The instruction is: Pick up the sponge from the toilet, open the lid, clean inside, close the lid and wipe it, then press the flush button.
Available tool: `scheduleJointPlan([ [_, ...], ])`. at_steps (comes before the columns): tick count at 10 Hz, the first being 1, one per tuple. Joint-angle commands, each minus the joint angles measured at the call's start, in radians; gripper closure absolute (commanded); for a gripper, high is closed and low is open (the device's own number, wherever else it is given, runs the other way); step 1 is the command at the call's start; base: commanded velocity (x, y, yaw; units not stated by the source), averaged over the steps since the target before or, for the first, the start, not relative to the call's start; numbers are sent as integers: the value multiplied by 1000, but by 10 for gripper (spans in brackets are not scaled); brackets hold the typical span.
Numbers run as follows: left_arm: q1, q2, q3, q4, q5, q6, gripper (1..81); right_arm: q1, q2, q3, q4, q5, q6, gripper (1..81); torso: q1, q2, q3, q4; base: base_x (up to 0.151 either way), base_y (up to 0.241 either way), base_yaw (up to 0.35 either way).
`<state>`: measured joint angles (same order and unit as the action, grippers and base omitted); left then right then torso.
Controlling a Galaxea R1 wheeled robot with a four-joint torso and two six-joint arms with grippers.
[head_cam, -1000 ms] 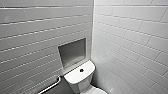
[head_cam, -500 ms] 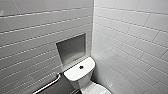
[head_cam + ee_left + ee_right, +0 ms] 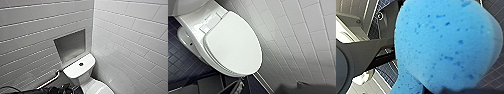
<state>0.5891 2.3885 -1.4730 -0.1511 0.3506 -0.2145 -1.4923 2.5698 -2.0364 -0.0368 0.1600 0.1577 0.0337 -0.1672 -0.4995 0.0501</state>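
Against half a second ago the head picture is shifted slightly as a whole. This is read as camera motion; the toilet point(image 3: 79, 71) is not taken as moved, and positioning is judged nearly settled.

Nearest, the sponge point(image 3: 446, 45), bright blue, pitted and soft-rounded, is seen off the toilet, hanging over dark floor tiles point(image 3: 178, 60). It is therefore judged clamped in the right gripper point(image 3: 448, 89). The left gripper point(image 3: 235, 87) cannot be told as open or closed.

The lid point(image 3: 234, 45), a smooth glossy oval, is lowered flat on the toilet. On the tank top behind it sits the flush button point(image 3: 81, 64). A recessed niche point(image 3: 71, 47) is set in the white tiled wall behind the toilet.
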Motion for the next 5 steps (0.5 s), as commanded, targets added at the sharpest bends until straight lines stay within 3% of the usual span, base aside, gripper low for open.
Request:
scheduleJointPlan([
  [1, -212, 5, 40, -114, 70, -5, 10, 16, -23, 13, 18, -62, 2, 811, 0, 0, 0, 0, 0, 0, 0],
  [5, -327, 72, -41, -140, 67, -54, 10, 17, -21, 13, 26, -62, 2, 811, 1, 1, -1, 0, 0, 0, 0],
])
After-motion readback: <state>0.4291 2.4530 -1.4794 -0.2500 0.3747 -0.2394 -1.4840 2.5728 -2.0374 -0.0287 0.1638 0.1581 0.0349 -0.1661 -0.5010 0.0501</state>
